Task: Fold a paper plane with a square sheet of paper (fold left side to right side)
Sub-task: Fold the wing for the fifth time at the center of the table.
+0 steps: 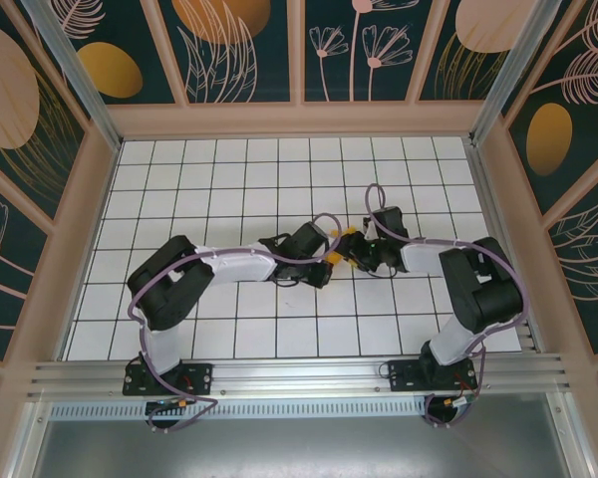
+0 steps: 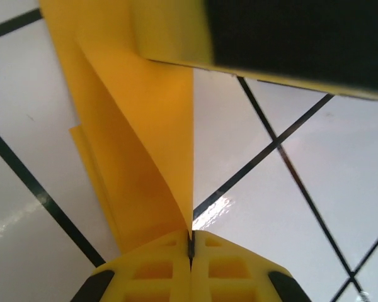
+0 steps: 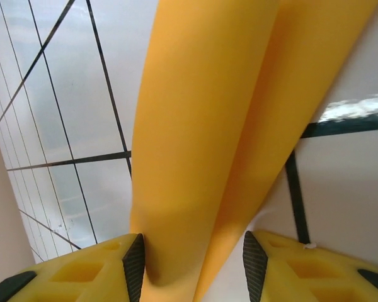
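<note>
My left gripper point(image 2: 191, 242) is pinched shut on the folded orange paper point(image 2: 138, 157) near the middle of the tiled table point(image 1: 229, 179). My right gripper point(image 3: 192, 258) straddles it, jaws apart. Looks mid-fold. Next I'd close the right gripper, bring the left side over and line up the edges.

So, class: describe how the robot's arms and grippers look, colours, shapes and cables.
The left arm and right arm have black joint housings joined by white links, on black bases. A purple cable loops along each. The left gripper and right gripper have yellow fingers moulded with square recesses; black pads line the right one's inner faces.
</note>
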